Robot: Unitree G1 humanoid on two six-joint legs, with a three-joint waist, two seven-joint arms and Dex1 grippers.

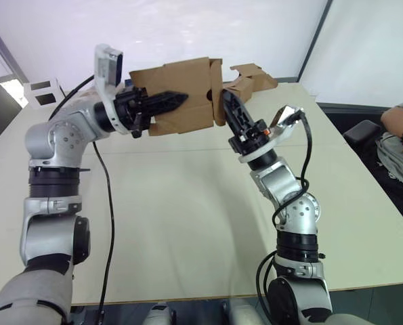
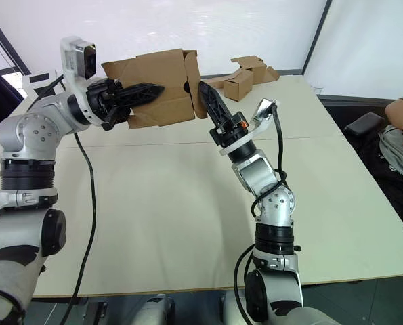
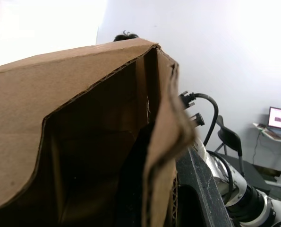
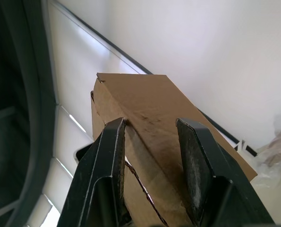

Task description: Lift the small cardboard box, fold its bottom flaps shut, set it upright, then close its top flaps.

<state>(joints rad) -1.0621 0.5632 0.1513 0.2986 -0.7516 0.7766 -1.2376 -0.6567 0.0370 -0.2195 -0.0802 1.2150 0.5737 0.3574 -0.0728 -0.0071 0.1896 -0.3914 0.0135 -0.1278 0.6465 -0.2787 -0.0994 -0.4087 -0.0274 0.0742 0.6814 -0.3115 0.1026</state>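
While aloft between both arms: small cardboard box (image 1: 181, 95) held clear above the table (image 1: 187, 203), well off its surface.
Left hand (image 1: 177, 99): black fingers lying along the box's near wall, tips pointing toward the right arm; whether clamped or loose, cannot tell.
Right hand (image 1: 227, 101): fingers (image 4: 197, 161) spread apart, pressed up against the box's end panel, gripping nothing.
Bottom flaps (image 2: 193, 84): judged to be the panels at the end facing the right hand; one standing partly folded, not yet flat.
Step in hand: probably folding that end shut.
Doing it well: steady the walls with the left hand, push each flap flat from its hinge line with the right, minor flaps before major, without crushing the corrugation.
Risk: box twisting or slipping if pushed off-centre.
Farther out: smaller brown box with loose cardboard pieces (image 2: 245, 76) at the table's far edge; white box with dark windows (image 1: 42, 91) far left; a person's arm (image 1: 399, 122) at the right edge.
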